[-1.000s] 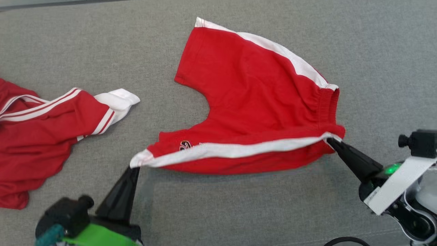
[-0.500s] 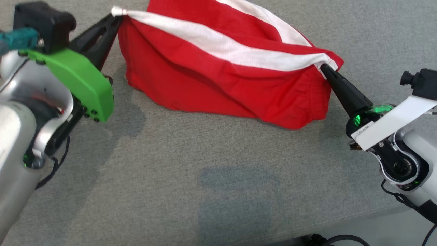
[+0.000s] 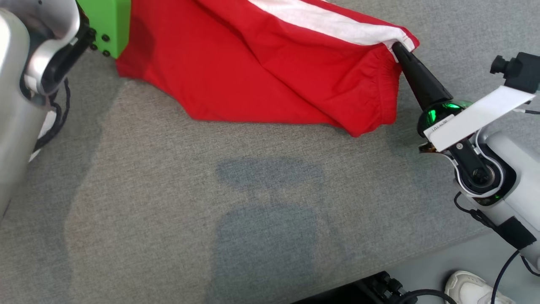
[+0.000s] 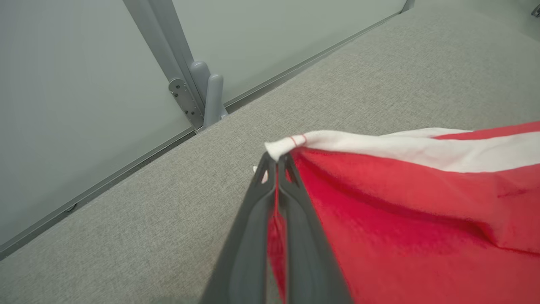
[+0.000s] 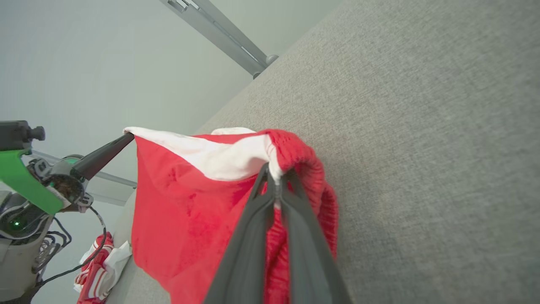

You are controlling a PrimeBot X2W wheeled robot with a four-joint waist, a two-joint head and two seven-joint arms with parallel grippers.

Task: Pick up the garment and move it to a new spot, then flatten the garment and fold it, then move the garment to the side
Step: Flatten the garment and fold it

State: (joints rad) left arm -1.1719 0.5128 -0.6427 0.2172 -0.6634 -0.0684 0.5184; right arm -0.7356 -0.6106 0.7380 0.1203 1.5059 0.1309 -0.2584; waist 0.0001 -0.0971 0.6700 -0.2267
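Garment [image 3: 261, 71] in left claw [image 4: 278, 160], right claw [image 3: 395, 45] — seemingly taut.

Left tool [image 4: 278, 158] pinched tight on garment [image 4: 422, 211] corner. Right tool [image 3: 395, 45] likewise on opposite corner. Arms spread wide apart.

The left gripper [image 4: 277, 162], fingers closed, pinches the white-striped corner of the red garment [image 4: 422, 219] (lifted above the grey surface [image 4: 168, 202]).
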